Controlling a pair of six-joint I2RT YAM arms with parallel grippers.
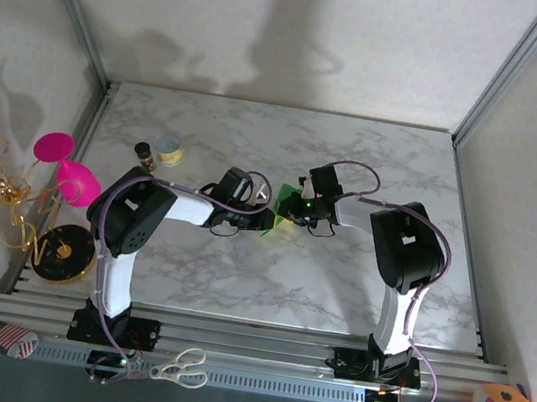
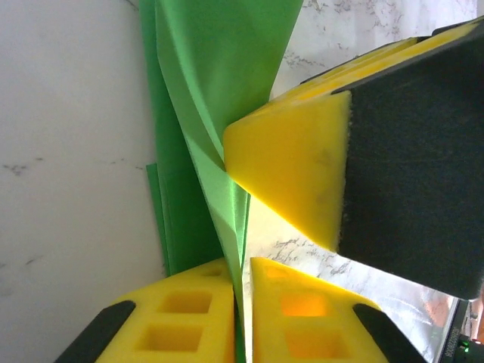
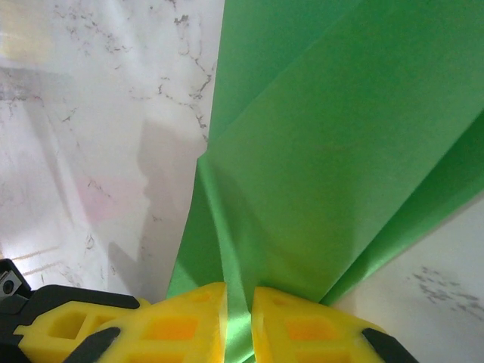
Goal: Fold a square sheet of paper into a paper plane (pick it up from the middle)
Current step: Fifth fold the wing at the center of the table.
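Mid-fold, the left gripper [image 2: 240, 291] and right gripper [image 3: 239, 310], tips nearly touching, each pinch the creased paper [image 3: 340, 151] between almost closed fingers over the bench [image 3: 91, 113]; next probably calls for pressing the crease flat.

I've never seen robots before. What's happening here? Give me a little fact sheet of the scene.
Surface: marble table
Paper: green paper, creased into layers, mid-table
Left claw: shut on the green paper
Right claw: shut on the green paper
Near rail: scissors
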